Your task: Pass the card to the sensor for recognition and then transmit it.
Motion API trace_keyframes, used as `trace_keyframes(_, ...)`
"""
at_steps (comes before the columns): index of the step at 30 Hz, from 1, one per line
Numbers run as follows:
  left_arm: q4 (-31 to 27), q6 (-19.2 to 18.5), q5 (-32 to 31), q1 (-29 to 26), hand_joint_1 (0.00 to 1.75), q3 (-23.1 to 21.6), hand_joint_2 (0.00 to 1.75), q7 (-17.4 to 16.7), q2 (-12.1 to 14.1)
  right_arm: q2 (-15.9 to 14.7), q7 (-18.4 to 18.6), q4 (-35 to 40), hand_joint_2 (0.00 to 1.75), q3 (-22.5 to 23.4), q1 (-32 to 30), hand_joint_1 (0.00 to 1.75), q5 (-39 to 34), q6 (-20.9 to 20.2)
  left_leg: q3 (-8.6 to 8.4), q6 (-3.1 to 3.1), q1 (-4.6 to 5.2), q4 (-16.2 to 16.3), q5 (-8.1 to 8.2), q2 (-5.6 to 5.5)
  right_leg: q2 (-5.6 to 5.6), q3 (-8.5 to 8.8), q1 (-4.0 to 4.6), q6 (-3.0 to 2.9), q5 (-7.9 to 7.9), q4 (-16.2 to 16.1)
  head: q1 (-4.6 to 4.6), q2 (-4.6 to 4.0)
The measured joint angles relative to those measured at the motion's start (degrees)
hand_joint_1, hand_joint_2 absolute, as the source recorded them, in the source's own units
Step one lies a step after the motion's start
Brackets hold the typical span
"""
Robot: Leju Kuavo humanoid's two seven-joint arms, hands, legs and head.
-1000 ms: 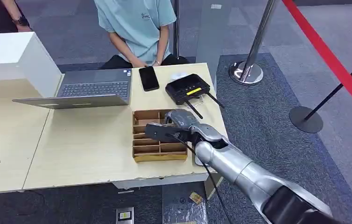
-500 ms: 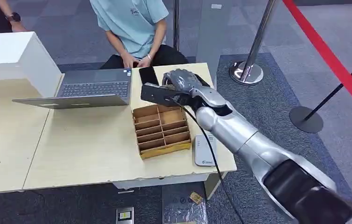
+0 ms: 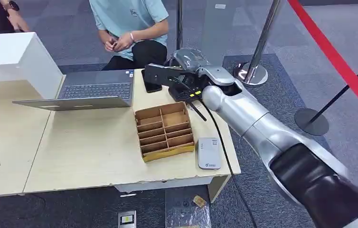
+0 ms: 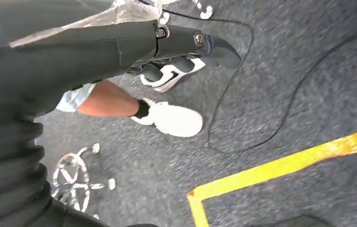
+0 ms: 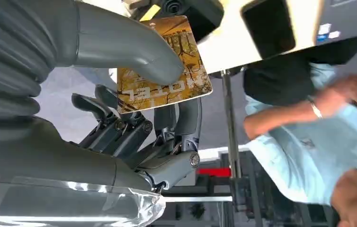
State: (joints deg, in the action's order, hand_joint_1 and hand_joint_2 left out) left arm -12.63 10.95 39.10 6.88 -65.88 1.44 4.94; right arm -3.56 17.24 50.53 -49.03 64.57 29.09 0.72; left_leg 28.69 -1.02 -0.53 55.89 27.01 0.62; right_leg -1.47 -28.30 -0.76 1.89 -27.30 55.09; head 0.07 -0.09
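My right hand (image 3: 192,65) is raised over the far edge of the table, above the black phone (image 3: 151,86) and the black antenna box (image 3: 186,93). It pinches a card (image 3: 160,76), held upright. In the right wrist view the card (image 5: 188,80) is golden with a printed picture, pressed by the thumb (image 5: 129,45) against the darker fingers (image 5: 167,120). The white card reader (image 3: 209,153) lies at the table's near right corner, well apart from the hand. My left hand (image 4: 186,45) hangs over the floor, holding nothing.
A cardboard divider box (image 3: 164,130) sits mid-table beside the reader. An open laptop (image 3: 91,90) and a white box (image 3: 11,54) stand to the left. Barrier posts (image 3: 253,71) with red tape (image 3: 338,61) line the right. A person's shoe (image 4: 172,118) is near my left hand.
My right hand has risen from over the divider box and moved to the far side of the table with the card. The white reader is now uncovered. The seated person shifted their hands.
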Motion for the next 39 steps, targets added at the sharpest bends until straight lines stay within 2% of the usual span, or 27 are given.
trace_keyframes(7, 0.0, 0.52, -0.07, -0.02, 0.0, 0.0, 1.75, 1.51, -0.07, 0.76, -0.5, -5.96, 1.75, -1.0, 2.11, 1.75, 0.87, 0.15, 0.02, 0.0, 0.0, 0.0, 0.0, 0.0, 0.0, -0.02, 0.0, 0.0, 0.0, -0.01, 0.0, 0.0)
trace_keyframes(18, 0.0, -0.24, -1.51, 0.0, 0.0, -0.02, 1.75, -0.53, -0.33, 1.53, -0.52, -10.47, 1.75, -2.12, 3.85, 1.75, 2.82, 0.13, 0.03, 0.0, 0.0, 0.0, 0.0, 0.0, 0.0, -0.04, 0.0, 0.0, 0.0, 0.0, 0.0, 0.0)
trace_keyframes(23, 0.0, 0.19, -0.5, 0.0, 0.0, -0.02, 1.75, 0.37, -0.11, 3.21, -0.52, -13.59, 1.75, -2.91, 6.13, 1.75, 4.74, -0.68, 0.04, 0.0, 0.0, 0.0, 0.0, 0.01, 0.0, -0.07, 0.01, 0.0, 0.0, 0.02, 0.0, 0.0)
trace_keyframes(27, 0.0, -0.46, -1.31, 0.04, 0.0, -0.04, 1.75, -0.31, -0.09, 4.94, -0.48, -16.28, 1.75, -3.19, 8.48, 1.75, 4.81, -0.63, 0.03, 0.0, -0.01, 0.01, 0.0, 0.01, 0.0, -0.08, 0.01, 0.0, 0.0, 0.02, 0.0, 0.0)
trace_keyframes(30, 0.0, -0.42, -0.63, 0.24, 0.0, -0.04, 1.75, -0.31, -0.09, 5.81, 0.42, -18.13, 1.75, -3.19, 9.67, 1.71, 4.68, -0.63, 0.05, 0.0, -0.01, 0.0, 0.0, 0.01, 0.0, -0.08, 0.02, 0.0, 0.0, 0.01, 0.0, 0.0)
trace_keyframes(33, 0.0, -0.51, -0.85, 0.45, 0.0, -0.04, 1.75, -0.72, -0.09, 6.21, 1.36, -19.6, 1.75, -3.19, 10.57, 1.75, 4.48, -1.05, 0.05, 0.0, -0.01, 0.0, 0.0, 0.01, 0.0, -0.08, 0.01, 0.0, 0.0, 0.01, -0.02, 0.0)
trace_keyframes(39, 0.0, -0.94, -1.18, 0.9, 0.0, -0.04, 1.75, -1.2, 0.22, 6.18, 2.91, -22.2, 1.75, -3.04, 11.32, 1.71, 3.56, -0.96, 0.03, 0.0, 0.0, 0.01, 0.0, 0.01, 0.0, -0.08, 0.01, 0.0, 0.0, -0.02, 0.0, 0.0)
